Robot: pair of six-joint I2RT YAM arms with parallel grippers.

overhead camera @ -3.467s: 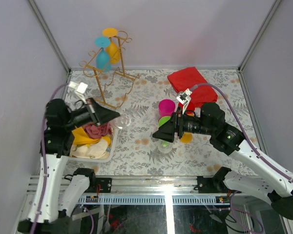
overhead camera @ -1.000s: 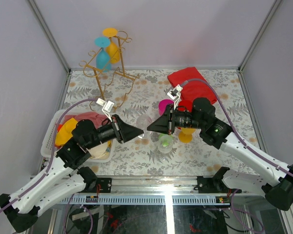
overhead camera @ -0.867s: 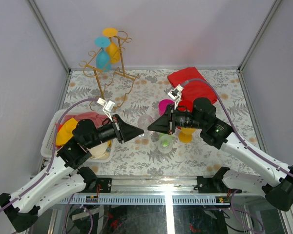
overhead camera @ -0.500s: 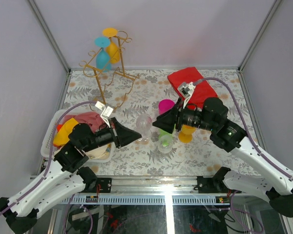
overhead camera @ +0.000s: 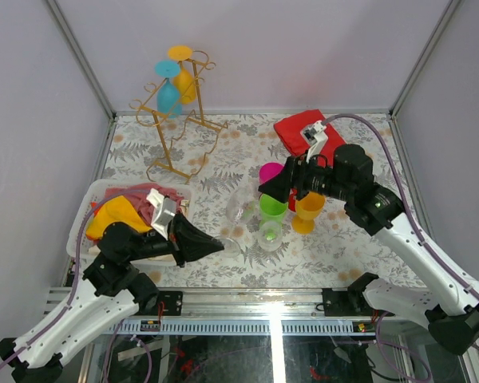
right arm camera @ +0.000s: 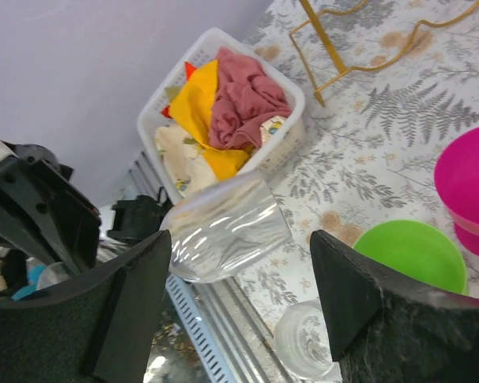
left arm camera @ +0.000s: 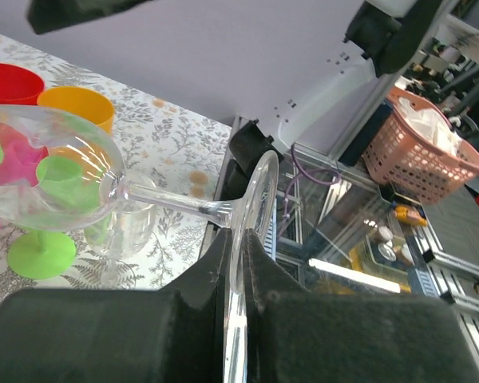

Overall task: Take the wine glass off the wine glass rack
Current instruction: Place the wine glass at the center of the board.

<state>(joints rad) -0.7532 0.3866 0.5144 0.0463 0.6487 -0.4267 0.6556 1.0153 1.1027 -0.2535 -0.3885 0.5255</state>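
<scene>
Currently, my left gripper pinching wine glass foot, bowl tipped beside green goblet, my right gripper spread wide, wine glass rack well apart.

rack behind basket, cups at right

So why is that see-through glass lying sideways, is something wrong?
The clear wine glass is the one odd thing: it is tipped on its side, not standing, because the left gripper pinches its round foot. The green cup nearby stands upright. Nothing looks spilled or broken.
</scene>
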